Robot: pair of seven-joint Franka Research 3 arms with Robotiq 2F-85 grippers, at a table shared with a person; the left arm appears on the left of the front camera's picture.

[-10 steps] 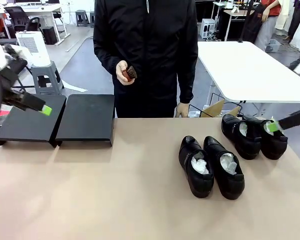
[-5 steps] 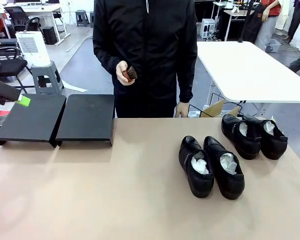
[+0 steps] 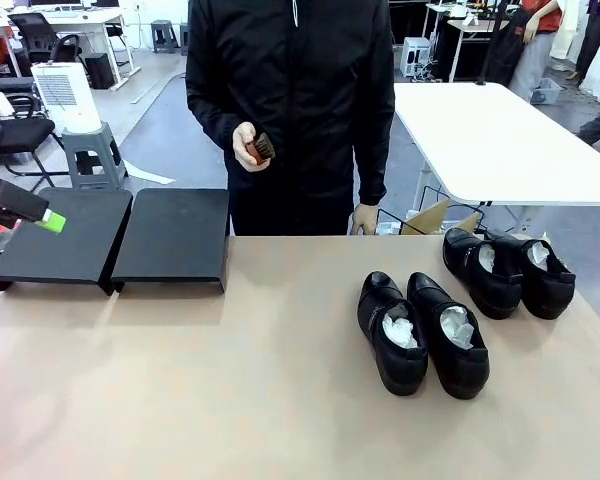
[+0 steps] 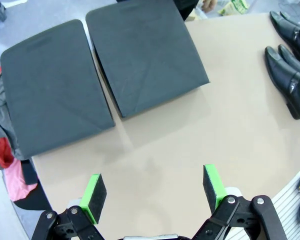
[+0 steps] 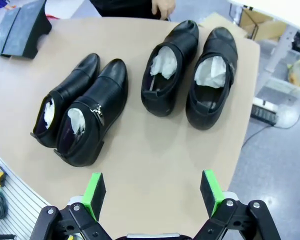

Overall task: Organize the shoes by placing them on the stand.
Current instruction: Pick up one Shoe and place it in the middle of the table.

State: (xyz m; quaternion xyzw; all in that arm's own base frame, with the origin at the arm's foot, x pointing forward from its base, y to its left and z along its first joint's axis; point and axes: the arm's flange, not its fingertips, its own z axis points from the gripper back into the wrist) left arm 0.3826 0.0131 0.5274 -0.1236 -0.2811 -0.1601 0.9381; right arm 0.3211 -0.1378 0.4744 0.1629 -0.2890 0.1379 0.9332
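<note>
while left gripper point(image 4: 152, 176) and right gripper point(image 5: 151, 177) gape empty, shoes point(image 5: 106, 95) lie beyond the latter.

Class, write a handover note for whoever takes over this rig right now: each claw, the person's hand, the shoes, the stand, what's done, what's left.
Left claw: open, holding nothing, above the table near the stand.
Right claw: open, holding nothing, above the table's right end.
Shoes: near pair and far pair sit on the table's right side, apart from the stand.
Person's hand holds a brush.
Done: nothing placed. Left: all four shoes onto the stand.
</note>
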